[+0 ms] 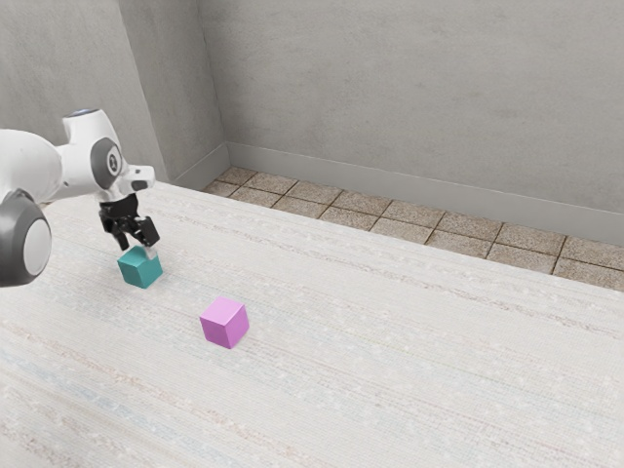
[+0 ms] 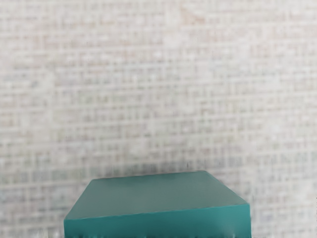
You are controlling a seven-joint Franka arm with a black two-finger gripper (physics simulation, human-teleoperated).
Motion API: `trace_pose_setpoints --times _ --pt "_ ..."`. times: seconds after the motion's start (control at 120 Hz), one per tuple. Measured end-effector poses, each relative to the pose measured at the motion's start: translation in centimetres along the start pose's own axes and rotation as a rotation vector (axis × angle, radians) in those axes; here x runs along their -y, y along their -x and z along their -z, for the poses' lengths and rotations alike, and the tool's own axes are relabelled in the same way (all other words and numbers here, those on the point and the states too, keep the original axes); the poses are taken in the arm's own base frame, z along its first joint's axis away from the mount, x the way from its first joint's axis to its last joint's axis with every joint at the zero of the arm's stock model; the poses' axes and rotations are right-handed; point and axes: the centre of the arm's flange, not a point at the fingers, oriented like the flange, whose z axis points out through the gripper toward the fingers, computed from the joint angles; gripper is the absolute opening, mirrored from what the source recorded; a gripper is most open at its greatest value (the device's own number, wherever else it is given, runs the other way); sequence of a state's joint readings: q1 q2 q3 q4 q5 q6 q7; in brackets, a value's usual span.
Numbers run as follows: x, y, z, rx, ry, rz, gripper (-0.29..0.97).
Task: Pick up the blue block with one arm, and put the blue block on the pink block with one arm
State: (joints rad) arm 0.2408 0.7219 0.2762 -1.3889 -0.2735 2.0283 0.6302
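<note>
The blue block (image 1: 139, 268), teal in colour, rests on the pale table at the exterior view's left. My gripper (image 1: 136, 242) hangs straight over it, open, with its black fingertips (image 1: 152, 240) level with the block's top edge and not closed on it. The wrist view has the same blue block (image 2: 157, 206) directly under my hand. The pink block (image 1: 224, 323) sits on the table a short way toward the exterior view's right and nearer the front, apart from the blue one and from my gripper.
The pale woven-textured table (image 1: 390, 370) spreads wide to the exterior view's right and front. Behind it run a tiled floor strip (image 1: 429, 219) and grey walls. My white arm (image 1: 39, 175) enters from the exterior view's left.
</note>
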Motion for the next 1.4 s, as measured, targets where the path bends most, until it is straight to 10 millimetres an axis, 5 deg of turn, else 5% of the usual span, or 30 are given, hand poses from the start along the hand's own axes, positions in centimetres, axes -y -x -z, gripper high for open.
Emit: trace_pose_setpoints --times 1.4 --pt "-0.4 -0.8 -2.6 0.039 -0.041 0.04 0.52"
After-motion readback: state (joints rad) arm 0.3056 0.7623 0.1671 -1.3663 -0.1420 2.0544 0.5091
